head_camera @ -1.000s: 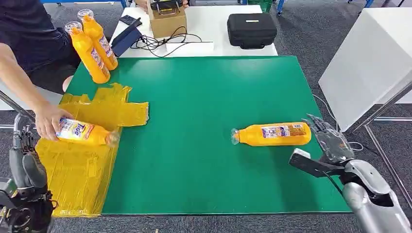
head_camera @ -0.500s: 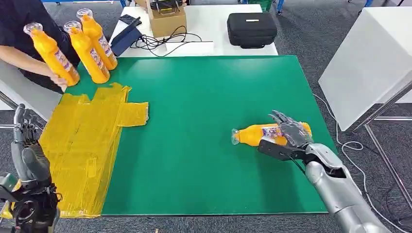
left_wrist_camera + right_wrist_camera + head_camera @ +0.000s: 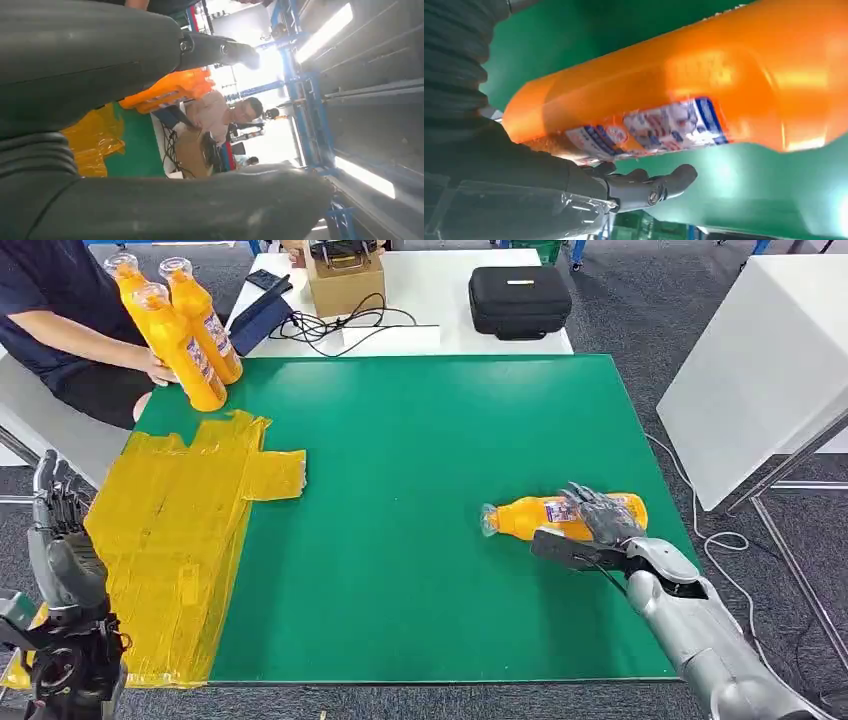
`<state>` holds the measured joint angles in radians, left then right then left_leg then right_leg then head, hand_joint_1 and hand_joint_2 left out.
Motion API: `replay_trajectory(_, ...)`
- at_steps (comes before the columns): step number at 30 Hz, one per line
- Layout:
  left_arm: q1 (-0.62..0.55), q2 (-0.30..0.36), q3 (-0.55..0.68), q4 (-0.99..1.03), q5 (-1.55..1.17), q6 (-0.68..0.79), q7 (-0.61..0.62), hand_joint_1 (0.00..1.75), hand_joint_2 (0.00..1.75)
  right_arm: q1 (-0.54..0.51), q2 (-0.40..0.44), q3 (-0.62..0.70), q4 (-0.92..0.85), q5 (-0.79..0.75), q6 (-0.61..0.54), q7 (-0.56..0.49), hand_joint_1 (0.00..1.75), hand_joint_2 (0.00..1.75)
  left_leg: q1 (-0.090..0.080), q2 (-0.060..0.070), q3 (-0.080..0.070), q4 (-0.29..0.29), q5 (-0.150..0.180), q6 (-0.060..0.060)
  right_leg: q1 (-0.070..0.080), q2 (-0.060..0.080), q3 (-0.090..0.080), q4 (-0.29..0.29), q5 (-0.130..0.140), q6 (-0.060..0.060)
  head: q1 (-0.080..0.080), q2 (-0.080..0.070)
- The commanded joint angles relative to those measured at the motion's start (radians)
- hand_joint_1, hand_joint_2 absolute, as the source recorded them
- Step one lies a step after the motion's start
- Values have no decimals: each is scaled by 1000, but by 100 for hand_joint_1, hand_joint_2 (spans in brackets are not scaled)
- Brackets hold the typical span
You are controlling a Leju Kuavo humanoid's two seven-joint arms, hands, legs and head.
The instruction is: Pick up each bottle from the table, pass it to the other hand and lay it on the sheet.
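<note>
— Orange bottle: where does it lie?
— On its side, right of the green tabletop, long axis left-right. Right hand is on it, fingers draped over, not plainly clasped.

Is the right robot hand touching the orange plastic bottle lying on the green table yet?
Touching. In the head view the right robot hand drapes its fingers over the orange plastic bottle; the right wrist view shows its label against the palm, no gap.
</note>
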<state>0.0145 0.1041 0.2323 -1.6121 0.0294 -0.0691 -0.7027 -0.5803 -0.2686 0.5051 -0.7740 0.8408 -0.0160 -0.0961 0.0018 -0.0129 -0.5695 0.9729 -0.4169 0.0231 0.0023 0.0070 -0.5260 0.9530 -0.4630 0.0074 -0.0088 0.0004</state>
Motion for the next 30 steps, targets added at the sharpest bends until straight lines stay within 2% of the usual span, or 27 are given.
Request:
replay_trajectory(1, -12, -34, 10, 28, 2, -11, 5, 0, 0, -136, -14, 60, 217, 47, -21, 29, 0, 175, 0, 1, 2, 0, -1, 0, 0, 0, 2, 0, 0, 1, 0, 0)
replay_trajectory(11, -11, -37, 10, 26, -1, -9, 5, 0, 0, -136, -7, 63, 224, 52, -28, 30, 0, 175, 0, 2, 3, 0, -2, -1, 1, 0, 4, -1, -1, 1, 0, 0)
replay_trajectory(14, 2, -56, 21, 3, -6, -3, 5, 0, 0, -177, 25, 74, 290, 71, -31, 25, 0, 175, 1, 5, 6, 1, -4, -1, 1, 2, 6, -1, -2, 2, 0, 0)
replay_trajectory(19, 44, -69, 48, -40, -3, -10, 5, 0, 0, -235, 76, 89, 360, 89, -14, 27, 0, 175, 0, 5, 2, 0, -1, 0, 0, 3, 1, 0, 0, 1, 0, 0)
replay_trajectory(23, 49, -75, 71, -48, 3, -33, 5, 0, 0, -238, 65, 94, 380, 88, 7, 10, 0, 175, 0, 5, 2, 0, -2, -1, 0, 3, 2, 0, 0, 1, 0, 0)
replay_trajectory(24, 45, -77, 76, -47, 4, -37, 5, 0, 0, -234, 62, 96, 382, 87, 12, 2, 117, 175, 0, 4, 2, 0, -1, 0, 0, 1, 2, 0, 0, 1, 0, 0)
replay_trajectory(25, 41, -79, 78, -46, 0, -38, 5, 0, 0, -230, 59, 99, 384, 87, 17, -4, 175, 175, 1, 4, 3, 0, -2, -1, 1, 1, 3, -1, -1, 1, 0, 0)
replay_trajectory(30, 45, -83, 79, -49, 0, -41, 5, 0, 0, -208, 51, 100, 390, 83, 20, -16, 175, 175, 0, 2, 2, 0, -1, 0, 0, 1, 2, -1, 0, 1, 0, 0)
